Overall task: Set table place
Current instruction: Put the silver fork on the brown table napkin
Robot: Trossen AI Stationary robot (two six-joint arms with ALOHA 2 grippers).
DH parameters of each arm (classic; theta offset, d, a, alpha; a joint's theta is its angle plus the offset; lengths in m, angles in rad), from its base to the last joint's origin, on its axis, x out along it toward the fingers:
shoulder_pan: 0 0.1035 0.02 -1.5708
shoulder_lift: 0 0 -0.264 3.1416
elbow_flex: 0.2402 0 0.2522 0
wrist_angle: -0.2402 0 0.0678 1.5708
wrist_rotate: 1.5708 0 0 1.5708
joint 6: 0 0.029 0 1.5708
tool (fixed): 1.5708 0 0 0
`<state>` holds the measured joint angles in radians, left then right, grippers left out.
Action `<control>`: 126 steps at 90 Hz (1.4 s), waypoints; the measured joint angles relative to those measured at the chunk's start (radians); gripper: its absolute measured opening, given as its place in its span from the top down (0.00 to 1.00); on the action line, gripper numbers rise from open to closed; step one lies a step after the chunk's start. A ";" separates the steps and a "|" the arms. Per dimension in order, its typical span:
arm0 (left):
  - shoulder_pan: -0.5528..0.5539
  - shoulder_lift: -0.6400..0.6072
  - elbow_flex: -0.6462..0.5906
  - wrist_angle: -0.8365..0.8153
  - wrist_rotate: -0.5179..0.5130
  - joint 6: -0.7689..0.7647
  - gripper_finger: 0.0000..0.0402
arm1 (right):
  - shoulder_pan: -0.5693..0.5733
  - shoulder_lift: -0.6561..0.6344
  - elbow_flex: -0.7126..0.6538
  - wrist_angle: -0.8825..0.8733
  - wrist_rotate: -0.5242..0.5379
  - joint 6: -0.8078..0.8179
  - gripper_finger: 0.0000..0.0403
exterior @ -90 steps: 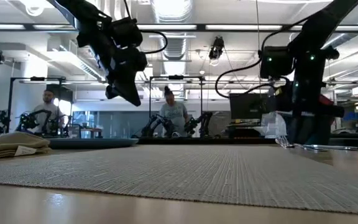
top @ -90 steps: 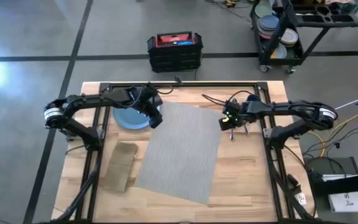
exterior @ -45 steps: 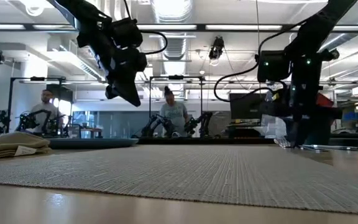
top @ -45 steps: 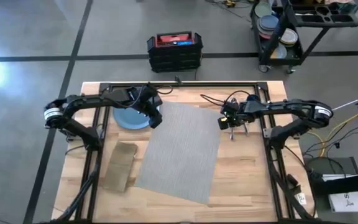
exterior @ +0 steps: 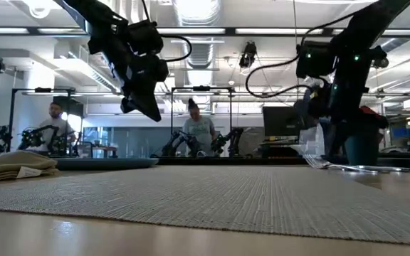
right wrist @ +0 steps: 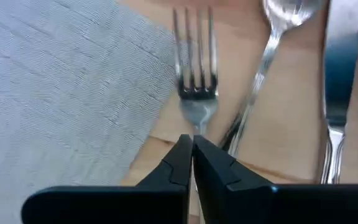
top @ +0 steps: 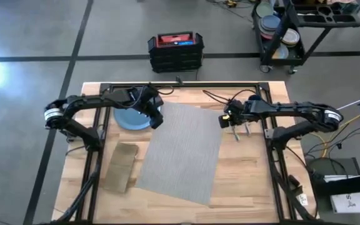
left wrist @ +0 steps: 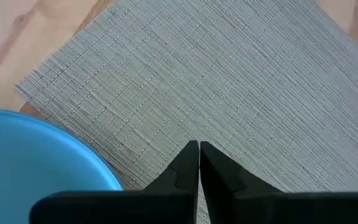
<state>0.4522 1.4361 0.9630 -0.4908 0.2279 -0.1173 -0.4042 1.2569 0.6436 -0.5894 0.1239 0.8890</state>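
Right gripper (right wrist: 193, 144), pinched shut on the fork (right wrist: 194, 93), now shows the fork raised and tilted right of centre in the low view, no longer upright; the handle is hidden between the fingers. The right wrist view shows spoon (right wrist: 272, 56) and knife (right wrist: 337, 81) alongside. Left gripper (left wrist: 199, 149), fingers together and empty, hovers over the placemat (top: 183, 150) beside the blue plate (left wrist: 36, 155).

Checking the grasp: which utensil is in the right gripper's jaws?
The fork: its handle runs into the right gripper; the spoon and knife lie beside it.
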 joint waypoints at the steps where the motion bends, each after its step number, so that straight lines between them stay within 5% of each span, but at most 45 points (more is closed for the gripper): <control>1: 0.000 0.000 0.000 0.000 0.000 0.000 1.00 | 0.002 -0.004 0.002 0.000 0.000 0.000 1.00; 26: 0.000 0.000 0.000 0.002 0.000 0.003 1.00 | 0.011 0.008 0.006 -0.035 0.002 -0.082 0.97; 73: 0.000 0.000 0.000 0.003 0.000 0.003 1.00 | 0.011 0.181 0.007 0.011 -0.012 -0.157 0.60; 85: 0.000 0.000 0.000 0.003 0.000 0.003 1.00 | 0.011 0.198 0.007 0.008 0.011 -0.130 0.68; 101: 0.000 0.000 0.000 0.003 0.001 0.003 1.00 | 0.011 0.211 0.007 -0.008 0.043 -0.123 0.96; 126: 0.000 0.000 -0.001 0.003 0.001 0.003 1.00 | 0.019 0.134 0.014 -0.012 0.011 -0.096 1.00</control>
<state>0.4519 1.4361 0.9619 -0.4877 0.2287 -0.1143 -0.3856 1.3906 0.6577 -0.6010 0.1354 0.7931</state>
